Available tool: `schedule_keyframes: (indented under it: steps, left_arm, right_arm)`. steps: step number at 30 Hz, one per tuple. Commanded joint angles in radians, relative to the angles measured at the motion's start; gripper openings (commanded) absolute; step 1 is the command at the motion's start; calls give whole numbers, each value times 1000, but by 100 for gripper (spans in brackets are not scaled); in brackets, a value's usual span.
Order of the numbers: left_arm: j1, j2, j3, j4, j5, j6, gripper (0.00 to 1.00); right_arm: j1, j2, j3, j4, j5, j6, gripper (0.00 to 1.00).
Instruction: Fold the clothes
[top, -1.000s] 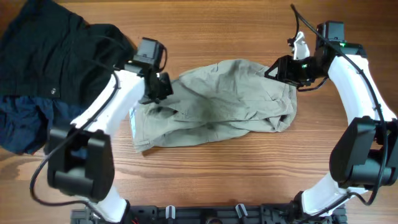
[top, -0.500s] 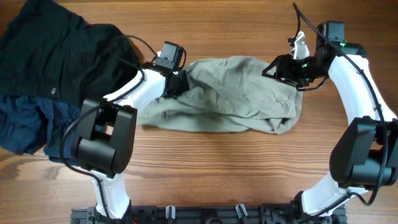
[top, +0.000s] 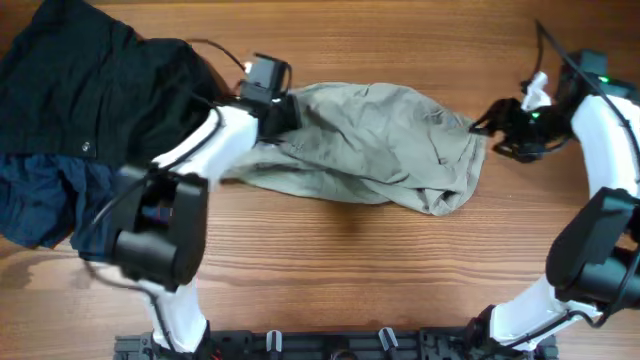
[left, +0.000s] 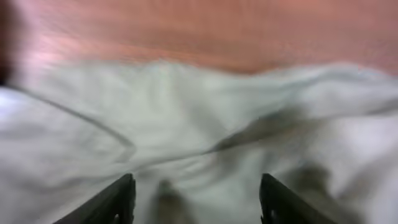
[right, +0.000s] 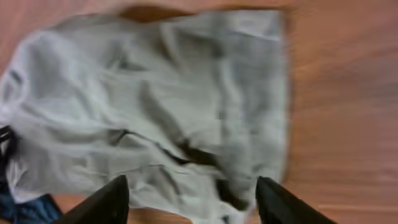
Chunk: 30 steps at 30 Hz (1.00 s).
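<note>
The clothes (top: 380, 145), one pale khaki-grey wrinkled garment, lie in a folded heap across the middle of the wooden table. My left gripper (top: 283, 110) hovers at the garment's upper left edge, jaws apart with only blurred cloth (left: 199, 137) beneath them. My right gripper (top: 484, 126) stands just off the garment's right end, open and holding nothing. In the right wrist view the clothes (right: 155, 99) spread below the open fingers, with bare wood to the right.
A black garment (top: 90, 80) is piled at the back left. A navy blue garment (top: 40, 200) lies under it at the left edge; a corner of it (right: 25, 208) shows in the right wrist view. Bare wood (top: 350, 270) runs along the table's front.
The left gripper carried the garment's left side over toward the back and let go, jaws opening. The right gripper released the right end and drew back to the right.
</note>
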Motion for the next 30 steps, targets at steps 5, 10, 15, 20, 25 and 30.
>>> schedule_keyframes:
  steps: [5, 10, 15, 20, 25, 30]
  left_arm:
    - [32, -169, 0, -122, -33, 10, 79]
    - [32, -169, 0, -167, -32, 10, 87]
    - [32, -169, 0, -186, -32, 10, 93]
    - [32, -169, 0, -190, -32, 10, 93]
    - [32, -169, 0, -190, -32, 10, 93]
    - [32, -169, 0, -190, -33, 10, 93]
  right_arm:
    - [2, -1, -100, -10, 51, -12, 68]
    - [2, 1, -211, 43, 74, -8, 68]
    - [3, 1, -292, 144, 82, -12, 84]
    - [25, 1, -393, 240, 81, -8, 97]
    - [47, 1, -455, 311, 8, 0, 94]
    - [139, 1, -494, 401, -26, 71, 73]
